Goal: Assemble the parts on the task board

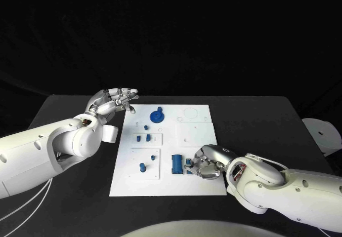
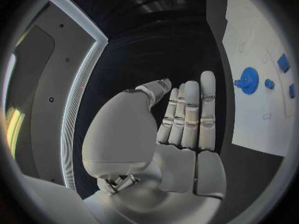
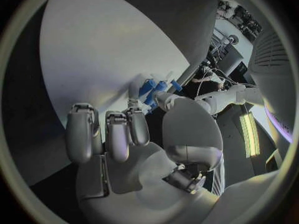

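Right hand (image 1: 206, 167) works at the task board (image 1: 196, 140), centre frame; left hand (image 1: 112, 102) idle, upper left.
Right wrist view shows fingertips (image 3: 163, 99) pinching blue parts (image 3: 150, 88); left wrist view shows fingers (image 2: 190, 115) straight together, empty, beside blue gear (image 2: 248, 80).

The setting reads as a robotics lab or test bench set up for recording. A black table (image 1: 78, 148) fills the lower half of the head view, and a black backdrop (image 1: 171, 44) closes off the upper half. At centre lies a white task board (image 1: 167, 163) with small blue parts (image 1: 156, 116) seated in it, a bench fixture. At the upper right of the right wrist view, equipment with cables (image 3: 215, 77) stands beside a lit strip light (image 3: 249, 132).
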You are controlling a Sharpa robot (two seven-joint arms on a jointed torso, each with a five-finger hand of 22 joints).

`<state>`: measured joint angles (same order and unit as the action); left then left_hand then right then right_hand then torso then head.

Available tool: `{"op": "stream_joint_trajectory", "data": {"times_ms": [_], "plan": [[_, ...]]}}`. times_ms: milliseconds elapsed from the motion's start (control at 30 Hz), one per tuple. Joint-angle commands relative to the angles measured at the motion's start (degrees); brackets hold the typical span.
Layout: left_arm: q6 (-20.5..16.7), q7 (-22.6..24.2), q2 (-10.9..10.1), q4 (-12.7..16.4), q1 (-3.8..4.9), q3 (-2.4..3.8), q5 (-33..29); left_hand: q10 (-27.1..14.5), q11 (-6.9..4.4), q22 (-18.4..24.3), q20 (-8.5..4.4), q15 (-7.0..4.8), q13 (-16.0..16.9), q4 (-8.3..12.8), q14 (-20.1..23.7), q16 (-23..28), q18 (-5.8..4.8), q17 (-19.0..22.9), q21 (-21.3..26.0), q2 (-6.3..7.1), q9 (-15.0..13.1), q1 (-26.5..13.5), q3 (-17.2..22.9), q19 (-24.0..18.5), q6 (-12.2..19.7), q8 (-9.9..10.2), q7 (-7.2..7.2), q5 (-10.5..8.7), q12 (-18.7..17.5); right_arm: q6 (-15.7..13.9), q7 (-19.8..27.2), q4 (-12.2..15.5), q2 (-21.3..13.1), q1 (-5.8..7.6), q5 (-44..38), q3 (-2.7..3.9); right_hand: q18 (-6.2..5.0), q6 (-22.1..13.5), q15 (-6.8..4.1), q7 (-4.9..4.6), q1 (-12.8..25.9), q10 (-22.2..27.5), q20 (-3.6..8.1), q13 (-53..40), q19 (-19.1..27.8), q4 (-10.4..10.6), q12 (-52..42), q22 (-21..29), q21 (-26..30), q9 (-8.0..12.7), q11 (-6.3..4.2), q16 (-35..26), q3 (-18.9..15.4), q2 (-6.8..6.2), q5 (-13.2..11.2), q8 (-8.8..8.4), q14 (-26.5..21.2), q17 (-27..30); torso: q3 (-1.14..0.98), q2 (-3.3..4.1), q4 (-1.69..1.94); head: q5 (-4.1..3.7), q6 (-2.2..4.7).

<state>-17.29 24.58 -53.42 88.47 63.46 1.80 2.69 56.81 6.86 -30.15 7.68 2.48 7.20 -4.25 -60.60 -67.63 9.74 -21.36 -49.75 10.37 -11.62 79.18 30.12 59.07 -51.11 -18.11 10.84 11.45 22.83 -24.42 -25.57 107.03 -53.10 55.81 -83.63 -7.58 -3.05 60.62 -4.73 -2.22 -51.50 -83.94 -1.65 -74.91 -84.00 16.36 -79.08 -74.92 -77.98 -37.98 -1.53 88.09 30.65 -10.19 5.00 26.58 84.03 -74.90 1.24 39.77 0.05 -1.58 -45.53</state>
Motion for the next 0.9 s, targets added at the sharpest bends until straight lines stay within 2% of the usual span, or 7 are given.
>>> {"op": "stream_joint_trajectory", "data": {"times_ms": [33, 133, 300, 667, 900], "plan": [[0.9, 0.2, 0.0, 0.1, 0.03, 0.03, 0.2, -0.3, 0.08, 0.0, -0.03, 0.01, 0.0, 0.1, 0.3, -0.2, 0.82, 0.1, 0.2, -0.40, 0.1, 0.1, 0.1, -0.2, 0.3, -0.2, 0.04, 0.27, 0.3, 0.3, 0.8, 0.1, -0.2, -0.07, -0.6, -0.02, 0.78, 0.2, -0.55, 0.20, -0.5, -2.0, 0.51, -7.7, -2.3, -0.1, -0.1, -12.1, -0.2, 0.0, -0.45, 0.3, -0.1, 0.04, -0.3, 0.12, 5.1, -10.7, 0.02, 0.03, 0.00, 0.02, -0.03], [0.9, 0.2, 0.0, 0.1, 0.03, 0.03, 0.2, -0.3, 0.08, 0.0, -0.03, 0.01, 0.0, 0.1, 0.3, -0.2, 0.82, 0.1, 0.2, -0.40, 0.1, 0.1, 0.1, -0.2, 0.3, -0.2, 0.04, 0.27, 0.3, 0.1, 1.3, 0.2, -0.6, -0.07, -0.6, -0.02, 0.77, 0.1, -0.56, 0.18, -2.1, -1.9, 0.53, -7.7, -2.3, -0.7, 0.0, -12.1, -0.2, -0.1, -0.45, 0.3, -0.5, -0.18, -1.4, 0.15, 5.1, -10.7, -0.02, 0.03, 0.04, 0.12, -0.06], [0.9, 0.1, -0.1, 0.0, 0.03, 0.03, 0.2, -0.3, 0.08, 0.0, -0.03, 0.01, 0.0, 0.1, 0.3, -0.2, 0.82, 0.1, 0.2, -0.40, 0.1, 0.1, 0.1, -0.2, 0.3, -0.2, 0.04, 0.27, 0.3, -0.5, 2.5, 0.9, -1.2, -0.07, -0.2, -0.02, 0.78, 0.1, -0.53, 0.11, -2.2, -1.9, 0.53, -7.7, -2.3, -0.2, 0.0, -12.1, -0.2, -0.1, -0.47, 0.3, -1.4, -0.46, -2.0, 0.19, 5.1, -10.7, -0.01, 0.02, 0.02, 0.20, -0.03], [0.9, 0.1, -0.1, 0.0, 0.03, 0.03, 0.2, -0.3, 0.08, 0.0, -0.03, 0.01, 0.0, 0.1, 0.3, -0.2, 0.82, 0.1, 0.2, -0.40, 0.1, 0.1, 0.1, -0.2, 0.3, -0.2, 0.04, 0.27, 0.3, -0.1, 4.5, 1.5, -2.6, -0.07, 1.1, -0.02, 0.80, 0.1, -0.56, 0.19, -1.5, -2.0, 0.55, -7.8, -2.3, 0.2, 0.0, -12.1, -0.3, -0.1, -0.44, 0.3, -3.6, -0.89, -1.6, 0.26, 5.1, -10.8, 0.04, -0.01, -0.01, 0.26, 0.00], [0.9, 0.1, -0.1, 0.0, 0.03, 0.03, 0.2, -0.3, 0.08, 0.0, -0.03, 0.01, 0.0, 0.1, 0.3, -0.2, 0.82, 0.1, 0.2, -0.40, 0.1, 0.1, 0.1, -0.2, 0.3, -0.2, 0.04, 0.27, 0.3, 0.9, 4.9, 1.3, -2.9, -0.09, 1.5, -0.02, 0.81, 0.0, -0.58, 0.21, -3.1, -1.9, 0.57, -7.8, -2.3, -0.2, 0.1, -12.1, -0.3, -0.1, -0.47, 0.3, -4.5, -0.95, -1.6, 0.29, 5.1, -10.8, 0.03, 0.00, 0.01, 0.26, -0.02]]}}
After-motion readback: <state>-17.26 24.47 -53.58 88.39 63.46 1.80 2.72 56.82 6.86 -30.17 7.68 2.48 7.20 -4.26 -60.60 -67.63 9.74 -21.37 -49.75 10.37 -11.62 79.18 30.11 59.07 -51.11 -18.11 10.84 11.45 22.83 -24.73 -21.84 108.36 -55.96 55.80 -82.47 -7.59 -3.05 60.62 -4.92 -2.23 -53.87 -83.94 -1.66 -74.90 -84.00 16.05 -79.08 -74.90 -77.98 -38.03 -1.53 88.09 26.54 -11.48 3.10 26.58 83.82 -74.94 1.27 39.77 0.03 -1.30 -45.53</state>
